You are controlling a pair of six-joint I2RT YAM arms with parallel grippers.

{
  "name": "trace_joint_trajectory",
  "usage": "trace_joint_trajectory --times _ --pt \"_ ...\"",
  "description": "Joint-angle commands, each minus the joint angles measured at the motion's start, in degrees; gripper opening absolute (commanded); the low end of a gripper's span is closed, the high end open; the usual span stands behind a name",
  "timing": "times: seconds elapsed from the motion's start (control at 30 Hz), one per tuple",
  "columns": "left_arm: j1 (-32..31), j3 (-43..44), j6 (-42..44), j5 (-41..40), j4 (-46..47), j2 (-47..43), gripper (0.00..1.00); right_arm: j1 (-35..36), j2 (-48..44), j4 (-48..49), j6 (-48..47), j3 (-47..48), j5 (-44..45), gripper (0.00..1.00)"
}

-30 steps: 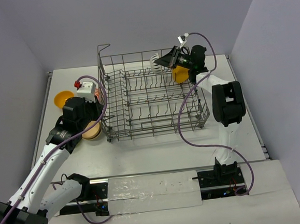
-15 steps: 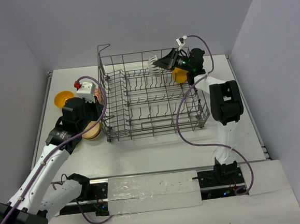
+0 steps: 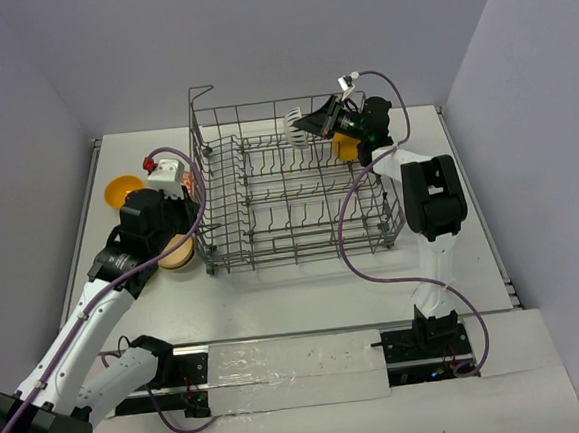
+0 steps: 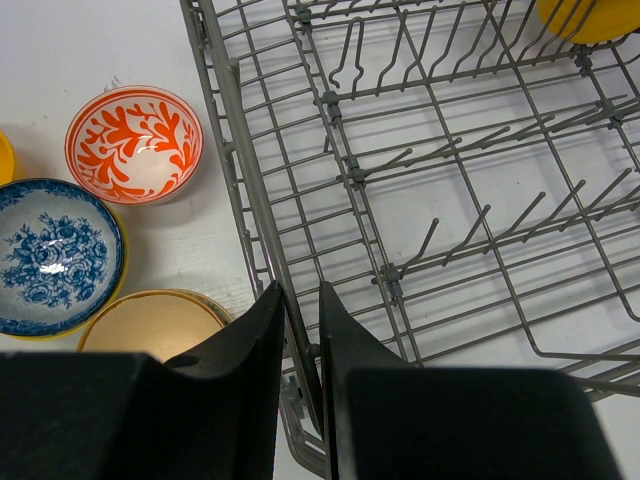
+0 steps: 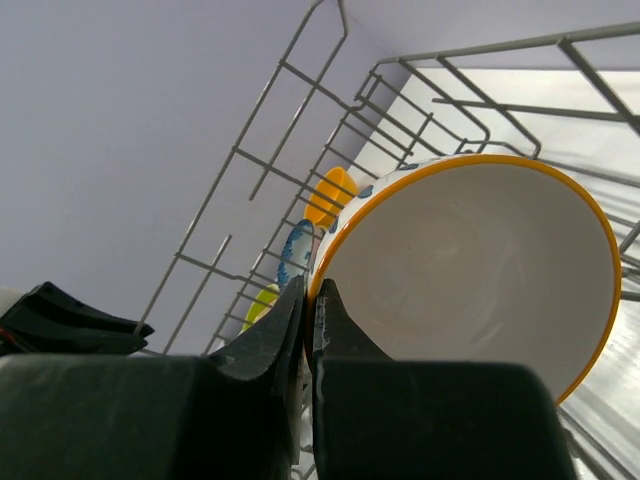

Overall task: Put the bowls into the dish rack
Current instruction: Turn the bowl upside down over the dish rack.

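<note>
The white bowl with the yellow rim (image 5: 470, 270) hangs tilted over the dish rack (image 3: 202, 183), at the upper middle of the overhead frame and not yet down among the tines. My right pincer (image 5: 308, 290) is clenched on its rim alone. An orange-yellow bowl (image 3: 344, 147) already sits in the rack, just beside it. At the left of the frame, outside the rack wall, the red-and-white bowl (image 4: 133, 145), the blue-patterned bowl (image 4: 55, 255) and the tan bowl (image 4: 150, 325) wait on the desk (image 3: 305, 285). My left pincer (image 4: 298, 320) looks nipped onto the rack's wall wire next to the tan bowl.

A rim-only hold is thin. If I lower the bowl crooked, I expect it to catch a tine or the orange-yellow bowl, twist free and drop. A tug from my left side could shift the rack under it.

Only my right wrist view shows the lime green bowl (image 5: 262, 300), seen through the wires. Only the overhead view shows where the held bowl stands over the rack.
</note>
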Motion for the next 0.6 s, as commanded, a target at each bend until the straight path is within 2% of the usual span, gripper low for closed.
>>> trace_joint_trajectory --times 0.0,0.2,0.37,0.5,0.57 --pt "-0.2 -0.5 2.5 4.4 -0.5 -1.3 0.0 0.3 -1.6 -2.3 -3.4 -1.7 0.8 0.0" --pt "-0.2 -0.6 2.5 4.3 -0.6 -1.4 0.0 0.2 -2.9 -8.7 -7.9 -1.8 2.3 0.07" --pt "-0.2 -0.7 2.5 4.2 -0.6 -1.6 0.0 0.1 -3.0 -9.5 -7.9 -1.9 2.6 0.04" --pt "-0.2 -0.8 2.5 4.2 -0.5 -1.8 0.0 0.1 -3.0 -9.4 -7.6 -2.1 2.1 0.08" --pt "-0.2 -0.8 2.5 4.4 -0.5 -1.8 0.0 0.1 -3.0 -8.7 -7.3 -2.4 1.9 0.04"
